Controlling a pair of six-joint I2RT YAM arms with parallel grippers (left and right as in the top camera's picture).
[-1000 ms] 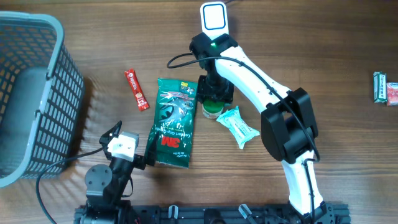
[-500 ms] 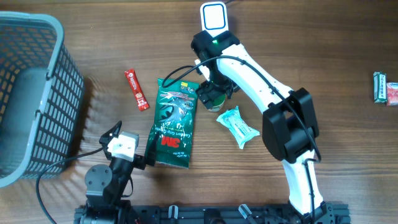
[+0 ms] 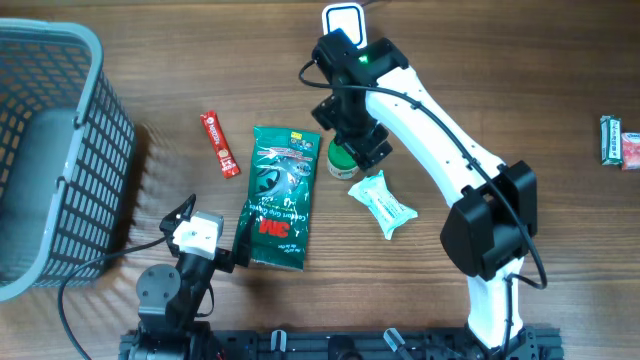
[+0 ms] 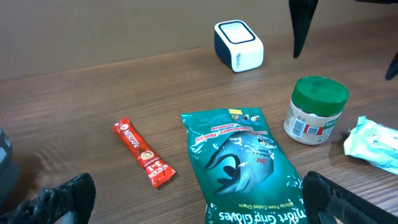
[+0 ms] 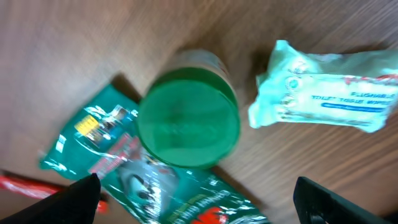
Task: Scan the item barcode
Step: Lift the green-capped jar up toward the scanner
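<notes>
Beneath the right jaws the jar [image 3: 339, 161] is half covered by the arm in the overhead view (its label unreadable there). Between the left jaws, the glove pack [image 4: 242, 168] runs off the bottom edge.

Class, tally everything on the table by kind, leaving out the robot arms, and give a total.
Grey plastic mesh basket: 1
White box-shaped barcode scanner: 1
White jar with green lid: 1
Soft packets: 3 (red stick sachet, green glove packet, pale turquoise tissue pack)
Small packs at the right edge: 2 (small green pack, small red pack)
Total: 8
</notes>
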